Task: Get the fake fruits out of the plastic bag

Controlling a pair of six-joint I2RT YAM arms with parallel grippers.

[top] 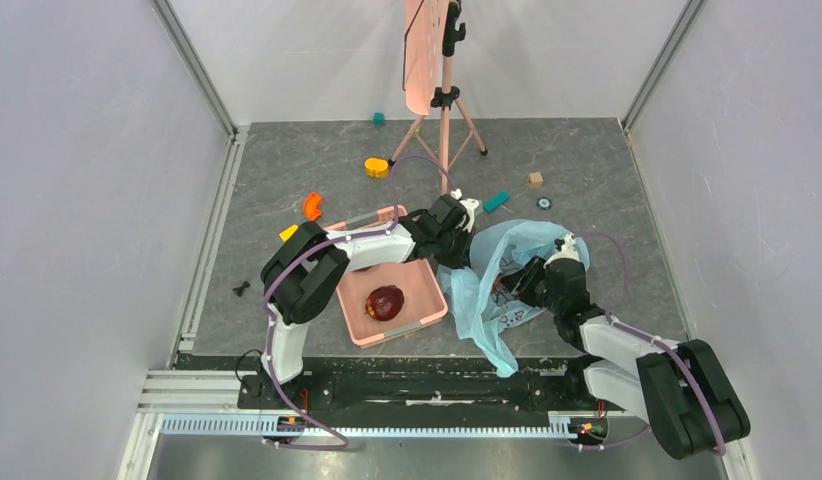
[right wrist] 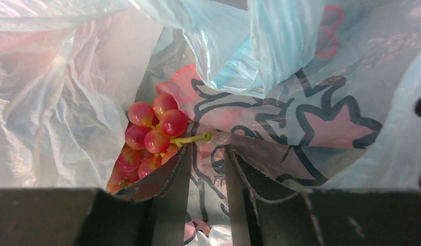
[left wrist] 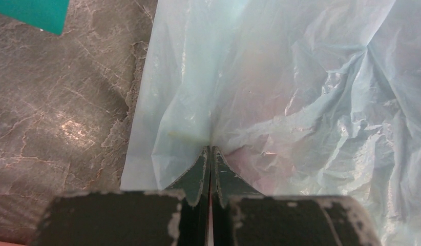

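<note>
The light-blue plastic bag lies crumpled at the table's front middle, its mouth held up. My left gripper is shut on a fold of the bag's edge; its jaws are pressed together on the plastic. My right gripper is inside the bag, open and holding nothing. A bunch of glossy red fake grapes with a green stem lies just left of its left fingertip. A dark-red fake fruit with a yellowish patch lies in the pink basket, left of the bag.
A tripod with a pink board stands at the back. Loose toys lie around: a yellow piece, an orange piece, a teal block also in the left wrist view, and a small wooden cube.
</note>
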